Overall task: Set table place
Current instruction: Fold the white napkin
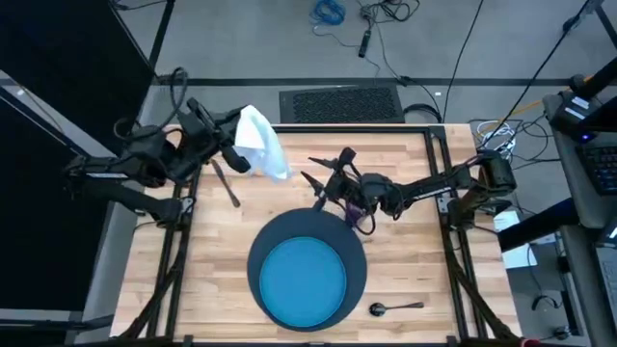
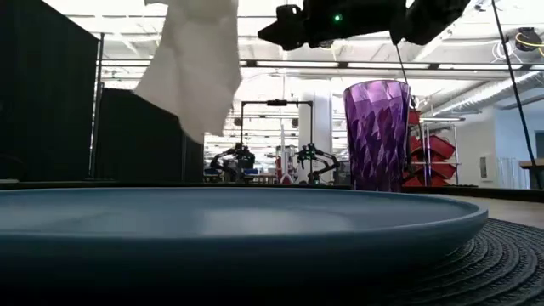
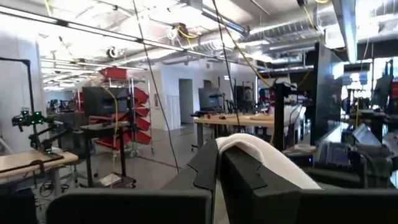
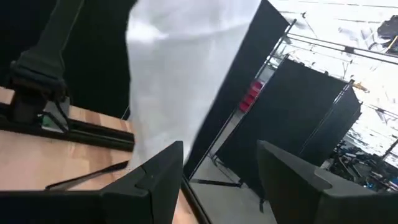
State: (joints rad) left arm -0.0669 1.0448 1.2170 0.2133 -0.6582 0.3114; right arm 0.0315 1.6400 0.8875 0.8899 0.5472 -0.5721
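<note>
Left gripper (image 1: 234, 145): at about 10 o'clock from the plate, fingers clenched on the white cloth napkin (image 1: 260, 141), which hangs off the light plank tabletop (image 1: 222, 251).
Right gripper (image 1: 323, 181): at about 12 o'clock of the plate, fingers spread and holding nothing, just beside the small purple faceted cup (image 1: 356, 207).
Place so far: bright blue round plate (image 1: 304, 281) on the dark slate-blue round woven placemat; dark spoon (image 1: 395, 307) at 4 o'clock; a dark utensil (image 1: 227, 183) at 10 o'clock, kind unclear.
Risk, napkin: the loose cloth may drape over that utensil or land bunched.
Risk, cup: the right arm could clip and tip the cup.
Low view only: cup (image 2: 376, 134) upright beyond the plate rim (image 2: 255, 223), napkin (image 2: 191, 64) hanging clear.
Left wrist view only: cloth (image 3: 267, 160) pinched between the fingers (image 3: 205, 171).
High view only: the whole layout.
</note>
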